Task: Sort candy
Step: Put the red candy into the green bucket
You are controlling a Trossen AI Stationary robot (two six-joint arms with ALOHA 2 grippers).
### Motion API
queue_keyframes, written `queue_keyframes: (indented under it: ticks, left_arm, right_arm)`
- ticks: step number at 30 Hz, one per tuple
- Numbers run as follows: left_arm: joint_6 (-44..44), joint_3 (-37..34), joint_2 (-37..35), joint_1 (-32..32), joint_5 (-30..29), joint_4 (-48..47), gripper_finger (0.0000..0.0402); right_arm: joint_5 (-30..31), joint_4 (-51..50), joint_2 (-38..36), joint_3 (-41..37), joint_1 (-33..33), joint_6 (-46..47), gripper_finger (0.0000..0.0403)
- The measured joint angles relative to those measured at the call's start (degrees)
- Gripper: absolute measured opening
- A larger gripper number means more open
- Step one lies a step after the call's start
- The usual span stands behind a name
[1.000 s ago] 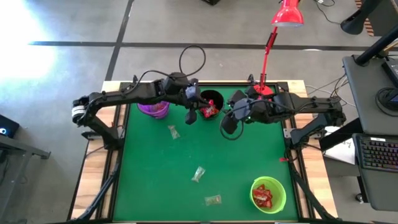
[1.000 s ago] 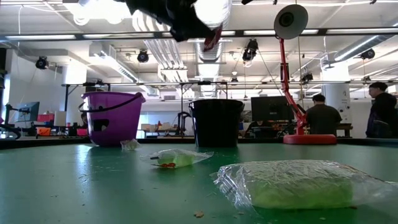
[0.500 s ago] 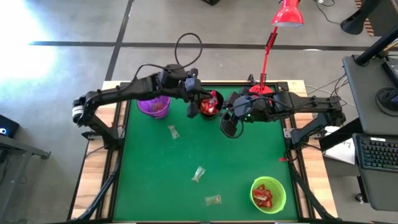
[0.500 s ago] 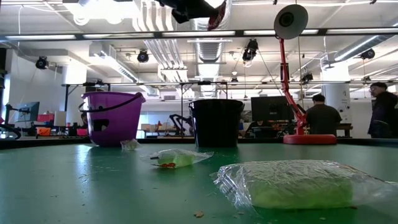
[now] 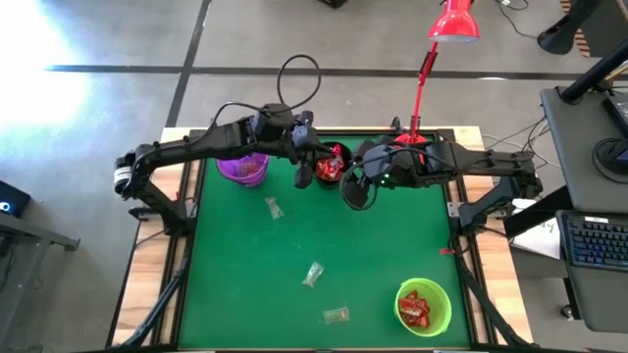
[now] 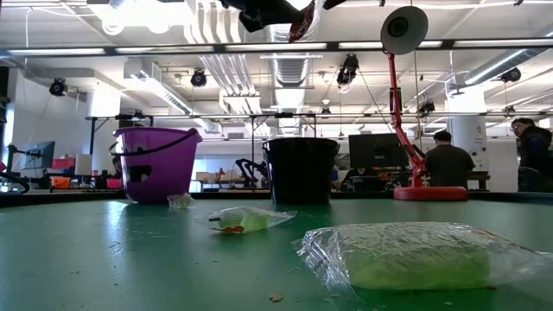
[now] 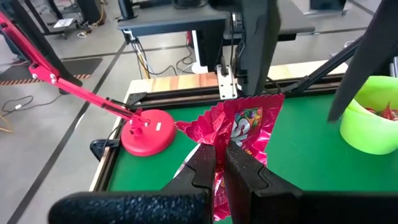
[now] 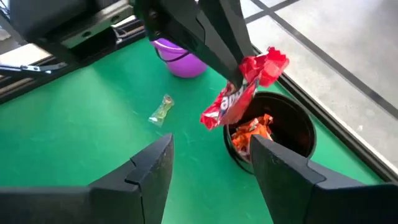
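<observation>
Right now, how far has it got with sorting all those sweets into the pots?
Partly done. Red sweets already lie in the green cup, orange ones in the black cup, and the purple cup holds some too. In hand: the left gripper, shut on a red candy packet, holds it above the black cup, while the right gripper stands open nearby. Left: three pale sweets on the green mat.

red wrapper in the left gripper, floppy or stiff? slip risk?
Probably floppy: the red wrapper hangs crumpled and bent from the left gripper. Likely light, since a pinch at one edge carries it. The glossy film may slip, so release only once the right gripper has hold of it.
</observation>
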Motion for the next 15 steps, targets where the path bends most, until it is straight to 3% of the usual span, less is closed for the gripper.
queue_keyframes:
  ticks: [6, 10, 15]
  left_arm:
    - [0.0, 0.0, 0.0, -0.1, 0.4, 1.8, 0.0]
    - [0.0, 0.1, 0.0, -0.1, 2.4, 1.9, 0.0]
    - [0.0, 0.1, 0.0, 0.0, 2.7, 2.1, 0.0]
  right_arm:
    - [0.6, 0.9, 2.3, 0.0, -2.0, -3.0, 0.0205]
    - [5.4, 1.0, 2.9, 0.0, -3.2, -3.6, 0.0206]
    - [5.3, 3.5, 2.9, 0.0, -4.9, -4.9, 0.0206]
